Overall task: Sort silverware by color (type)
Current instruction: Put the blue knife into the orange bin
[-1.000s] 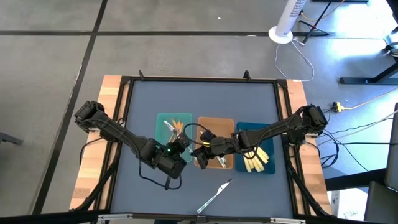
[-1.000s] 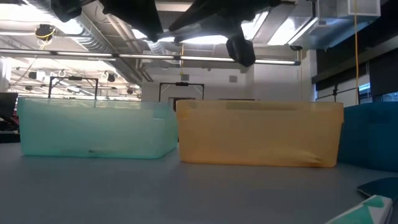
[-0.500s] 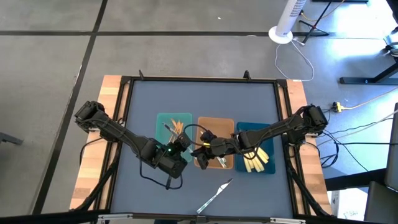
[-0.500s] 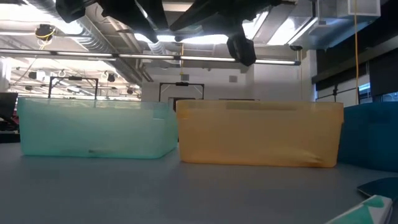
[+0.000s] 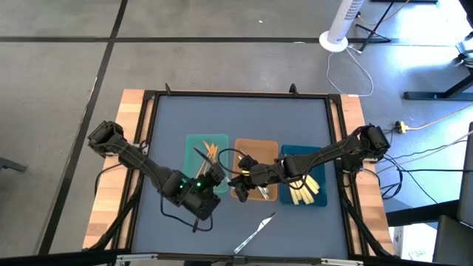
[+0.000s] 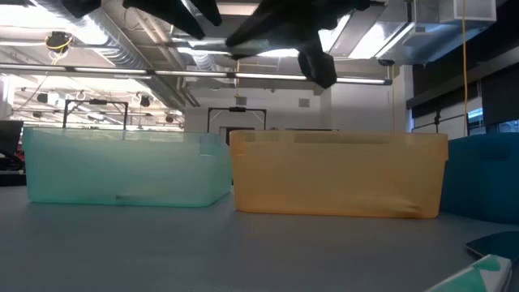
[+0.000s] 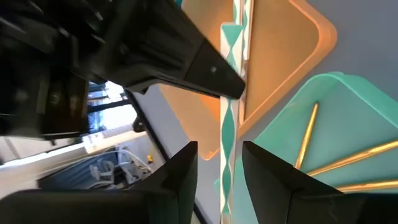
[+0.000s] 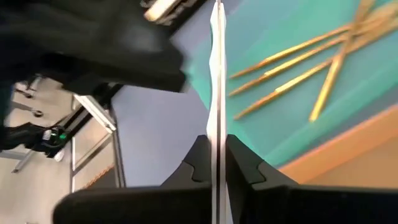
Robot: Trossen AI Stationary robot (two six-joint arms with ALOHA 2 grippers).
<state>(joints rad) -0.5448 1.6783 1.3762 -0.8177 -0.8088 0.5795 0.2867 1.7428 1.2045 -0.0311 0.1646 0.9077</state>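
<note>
So I had the right gripper [image 8: 217, 163] pinching a silver utensil [image 8: 217, 81] over the tan tray [image 5: 255, 148] for sorting, while the left gripper [image 7: 219, 169] sat spread beside it.

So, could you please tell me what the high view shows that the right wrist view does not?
Only the high view shows the dark-blue tray holding yellow-handled utensils, and a loose silver utensil lying on the table. Only the right wrist view shows the right pincer shut on a held silver utensil. Both show the teal tray with gold utensils and the tan tray.
</note>
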